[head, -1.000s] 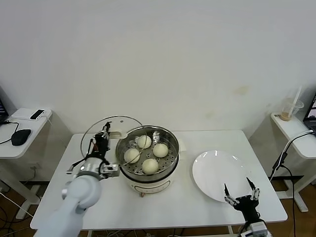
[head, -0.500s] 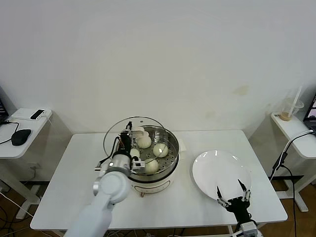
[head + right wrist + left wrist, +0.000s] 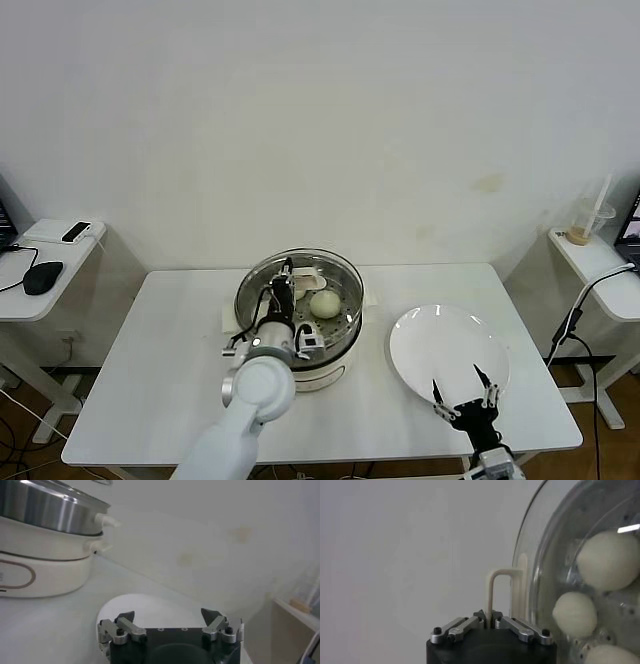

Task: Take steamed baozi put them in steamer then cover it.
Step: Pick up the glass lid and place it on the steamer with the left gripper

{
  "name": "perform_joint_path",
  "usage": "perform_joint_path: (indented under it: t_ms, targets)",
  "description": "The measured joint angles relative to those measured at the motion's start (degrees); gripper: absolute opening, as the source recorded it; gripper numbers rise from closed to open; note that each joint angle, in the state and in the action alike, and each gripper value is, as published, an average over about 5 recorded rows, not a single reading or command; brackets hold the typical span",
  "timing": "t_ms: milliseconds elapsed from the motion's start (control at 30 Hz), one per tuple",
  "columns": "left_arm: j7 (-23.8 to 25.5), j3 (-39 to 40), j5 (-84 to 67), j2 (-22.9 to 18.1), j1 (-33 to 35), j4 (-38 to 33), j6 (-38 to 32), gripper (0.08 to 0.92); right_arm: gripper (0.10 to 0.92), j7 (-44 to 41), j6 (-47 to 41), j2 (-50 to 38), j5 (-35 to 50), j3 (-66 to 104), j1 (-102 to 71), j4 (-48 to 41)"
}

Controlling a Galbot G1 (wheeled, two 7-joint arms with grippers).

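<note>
Head view is showing the left gripper [image 3: 288,275] clamped on the cream-white oblong handle of the round clear glass cover with its metal rim [image 3: 298,272]. Over the last second this cover has been travelling from the steamer's 9 o'clock side, where it was hanging clear of the pot, and is now sitting directly above the round shiny stainless-steel steamer on its white electric base [image 3: 330,362]. Whether the rim is already seated on the pot cannot be told.

Left wrist view is confirming the grip: the jaws are closed on the handle's thin bar, and the small round cream-white steamed baozi [image 3: 609,560] are lying behind the glass on the perforated tray. In the head view one bun is showing plainly through the cover at the pot's 2 o'clock position.

Loading therefore appears complete; lowering, seating and release are likely remaining.

The right gripper [image 3: 169,622] is waiting with jaws spread wide at the 6 o'clock edge of the flat white round plate [image 3: 440,345], holding nothing.
</note>
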Motion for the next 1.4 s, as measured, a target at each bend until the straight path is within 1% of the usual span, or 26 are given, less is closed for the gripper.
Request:
perform_joint_path:
  t_ms: [233,533,1400]
  targets:
    - [-0.51,-0.35,1.99,-1.71,0.69,1.24,-0.60,0.147,0.823,-0.03,0.06,-0.28,-0.04,-0.23,-0.02,-0.27]
    - [-1.11,-0.99,3.30,-2.78,0.90,2.64,-1.14,0.147,0.823,-0.03,0.17,-0.39,-0.11,-0.18,-0.22,-0.36]
    - [-3.02,-2.33,4.54,-4.32,1.73,5.12,-2.00,0.149,0.823,-0.12,0.40,-0.86,-0.15,-0.59,-0.33,-0.58]
